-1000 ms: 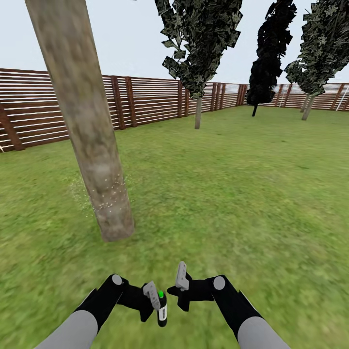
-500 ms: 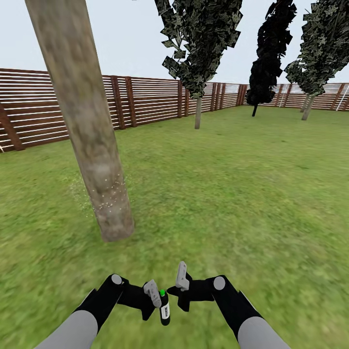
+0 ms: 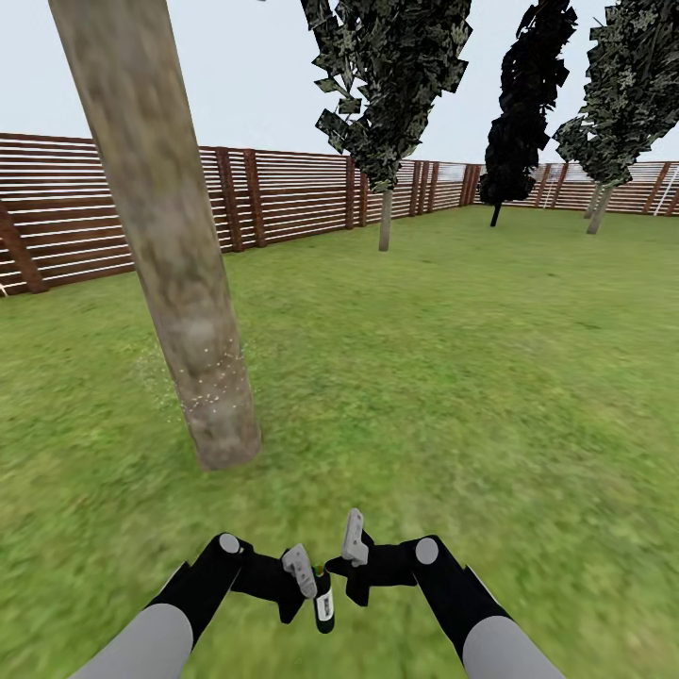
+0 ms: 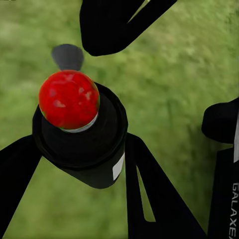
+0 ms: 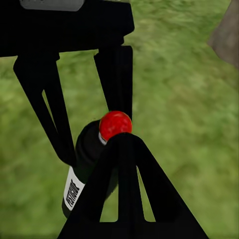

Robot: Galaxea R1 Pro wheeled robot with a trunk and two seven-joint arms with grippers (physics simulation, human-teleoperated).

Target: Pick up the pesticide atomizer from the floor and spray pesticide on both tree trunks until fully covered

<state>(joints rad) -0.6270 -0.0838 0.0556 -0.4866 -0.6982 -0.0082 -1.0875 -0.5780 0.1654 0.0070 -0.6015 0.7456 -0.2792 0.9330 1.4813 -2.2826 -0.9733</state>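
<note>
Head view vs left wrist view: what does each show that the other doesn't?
Head view alone: the thick tree trunk with pale specks low down, the slat fence, dark thin-trunked trees, and both arms.

Left wrist view alone: the atomizer's red top, seen close.

Shared: the pesticide atomizer held in the left gripper, the right gripper beside it, and the grass.
</note>
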